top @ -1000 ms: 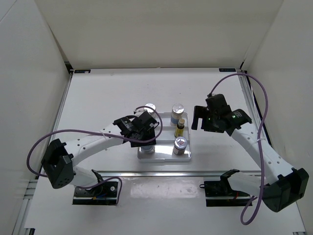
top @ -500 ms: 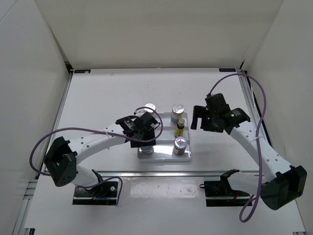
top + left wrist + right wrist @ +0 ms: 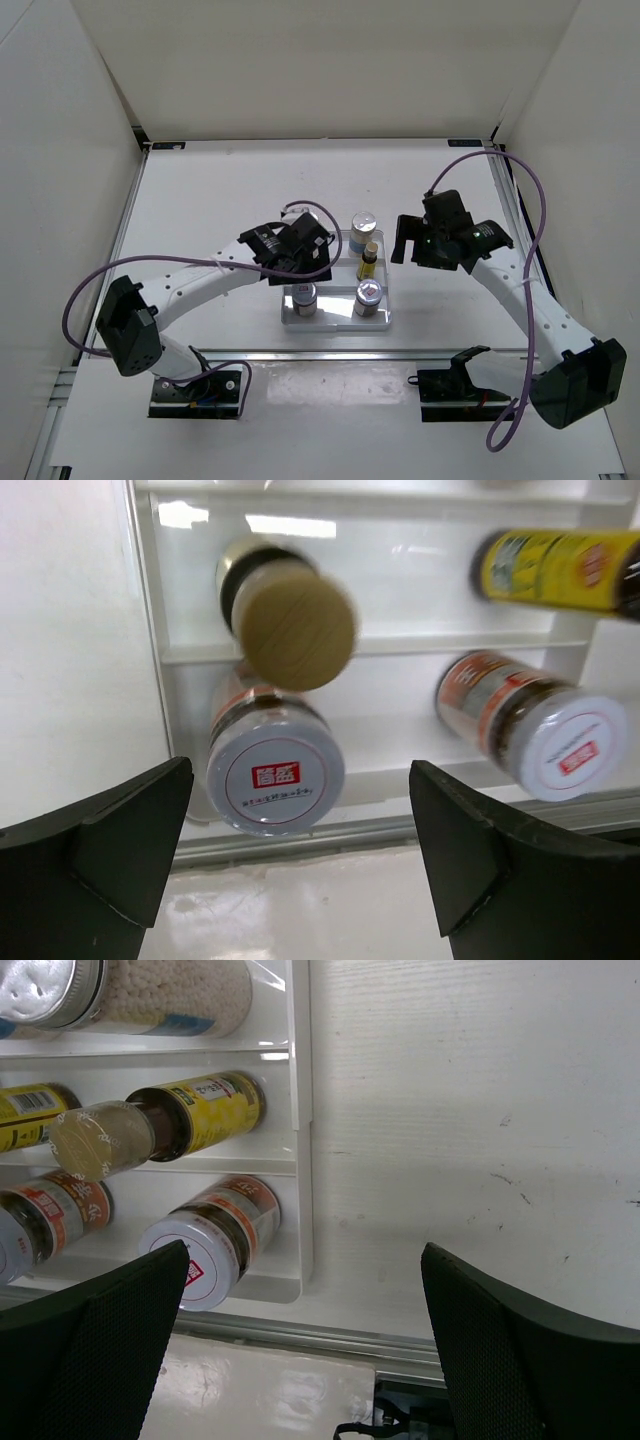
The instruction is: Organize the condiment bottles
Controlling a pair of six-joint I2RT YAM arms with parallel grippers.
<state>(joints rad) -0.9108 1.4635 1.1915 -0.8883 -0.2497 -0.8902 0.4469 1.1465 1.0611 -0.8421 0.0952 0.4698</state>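
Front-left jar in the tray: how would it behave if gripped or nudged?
Probably rigid: the jar looks like glass or hard plastic. Likely hard to tip, being short and wide with a flat top, and the step in the tray behind it should limit sliding backward. Its smooth round sides might slip in a loose grip.

Frame centre: in the tray (image 3: 335,316), a left jar (image 3: 303,296) and a right jar (image 3: 369,294) are standing side by side along the lower edge. A small bottle (image 3: 369,262), then a wide jar (image 3: 363,224), are standing above the right jar.
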